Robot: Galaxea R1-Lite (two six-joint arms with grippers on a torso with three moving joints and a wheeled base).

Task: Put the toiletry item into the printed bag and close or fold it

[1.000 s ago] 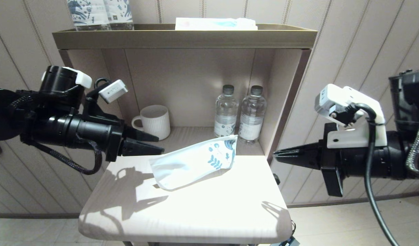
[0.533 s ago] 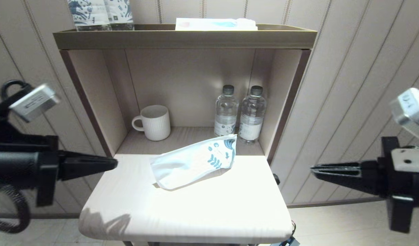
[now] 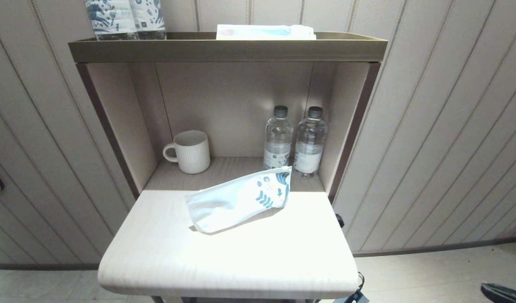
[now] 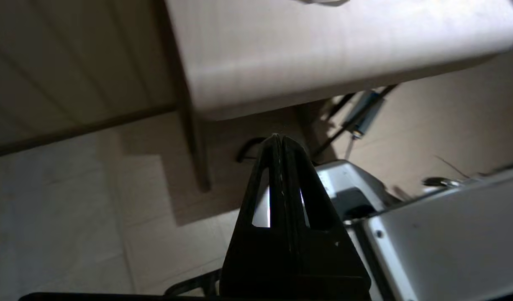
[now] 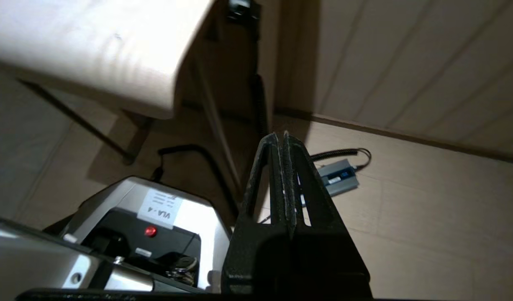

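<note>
1. The printed bag [image 3: 240, 198] lies flat on the table [image 3: 224, 261], printed end toward the shelf niche, in the same place as 1 second ago. No toothbrush is visible outside it, so insertion and closing appear complete.
2. The left gripper [image 4: 280, 140] has withdrawn from beside the bag and now hangs in front of the table edge, jaws together and empty.
3. The right gripper [image 5: 280, 138] has dropped beside the table, jaws together; only its tip shows in the head view.
4. Mug [image 3: 190, 151] and 2 bottles [image 3: 293, 141] stand unmoved.
</note>
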